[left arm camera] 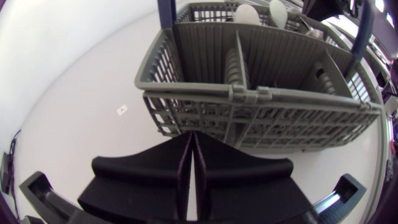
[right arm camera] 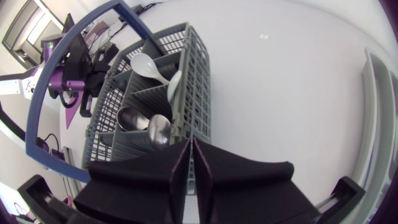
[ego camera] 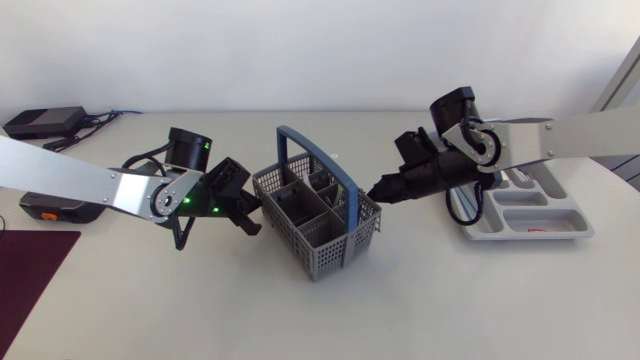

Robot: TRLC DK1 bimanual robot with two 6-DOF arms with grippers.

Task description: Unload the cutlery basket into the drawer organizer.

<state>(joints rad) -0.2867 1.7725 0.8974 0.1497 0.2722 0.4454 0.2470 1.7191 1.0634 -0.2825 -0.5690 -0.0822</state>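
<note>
The grey cutlery basket (ego camera: 318,222) with a blue hoop handle (ego camera: 300,140) stands mid-table. My left gripper (ego camera: 251,220) is shut and empty, its tips at the basket's left wall (left arm camera: 249,106). My right gripper (ego camera: 379,190) is shut too, with nothing in it, its tips (right arm camera: 189,144) at the basket's right rim. In the right wrist view a white spoon (right arm camera: 148,65) and two metal spoon bowls (right arm camera: 159,129) stick up in the compartments just ahead of the fingertips. The grey drawer organizer (ego camera: 545,222) lies at the right, under my right arm.
A black box with cables (ego camera: 42,121) sits at the back left. A dark mat (ego camera: 30,285) covers the front left corner. A black and orange device (ego camera: 55,208) lies under my left arm. Bare tabletop runs in front of the basket.
</note>
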